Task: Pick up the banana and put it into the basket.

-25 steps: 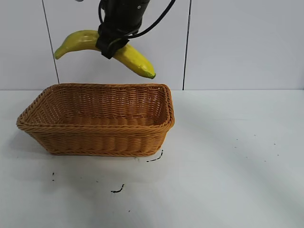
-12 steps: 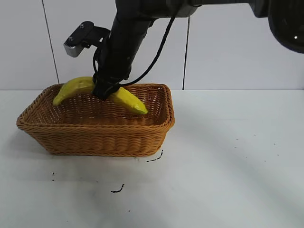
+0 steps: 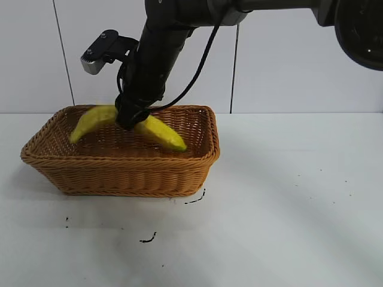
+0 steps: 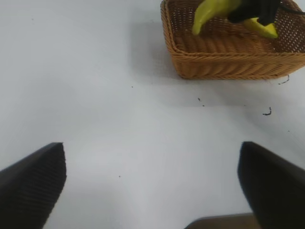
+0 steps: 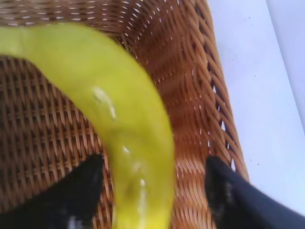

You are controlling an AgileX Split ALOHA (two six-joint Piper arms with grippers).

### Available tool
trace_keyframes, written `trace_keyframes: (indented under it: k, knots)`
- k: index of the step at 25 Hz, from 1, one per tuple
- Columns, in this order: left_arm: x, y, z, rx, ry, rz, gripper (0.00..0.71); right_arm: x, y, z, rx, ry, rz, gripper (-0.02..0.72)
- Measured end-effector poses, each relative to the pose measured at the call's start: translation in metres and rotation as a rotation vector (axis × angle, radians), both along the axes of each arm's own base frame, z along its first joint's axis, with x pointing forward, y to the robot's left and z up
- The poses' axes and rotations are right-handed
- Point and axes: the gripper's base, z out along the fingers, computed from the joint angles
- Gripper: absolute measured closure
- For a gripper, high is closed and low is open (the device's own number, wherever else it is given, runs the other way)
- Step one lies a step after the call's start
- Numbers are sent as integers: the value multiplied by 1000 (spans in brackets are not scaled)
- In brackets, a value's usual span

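The yellow banana lies inside the light-brown wicker basket, one end near the left rim and the greenish tip toward the right wall. My right gripper reaches down into the basket over the banana's middle. In the right wrist view its jaws stand open, with a gap on each side of the banana above the woven floor. My left gripper is open and empty above bare table, far from the basket and banana.
The white table carries small black marks in front of the basket. A white panelled wall stands behind it. The left arm does not show in the exterior view.
My right gripper carried the banana down from above the basket into it. Since half a second ago the banana has sunk slightly lower in the basket.
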Motion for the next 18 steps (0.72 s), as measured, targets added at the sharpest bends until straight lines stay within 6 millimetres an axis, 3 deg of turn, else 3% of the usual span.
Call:
trace_keyframes:
  k: [3,7,15,18]
  knots:
    - [0,0,0,0,0,0,15,0,0,1,24,15,-42,33]
    - [0,0,0,0,0,0,15,-2,-2,12,71,72,-152,14]
    - [0,0,0,0,0,0,15,-8,-17,92,191,146,-388,14]
    - [0,0,0,0,0,0,15,-2,-34,100,201,185,-474,14]
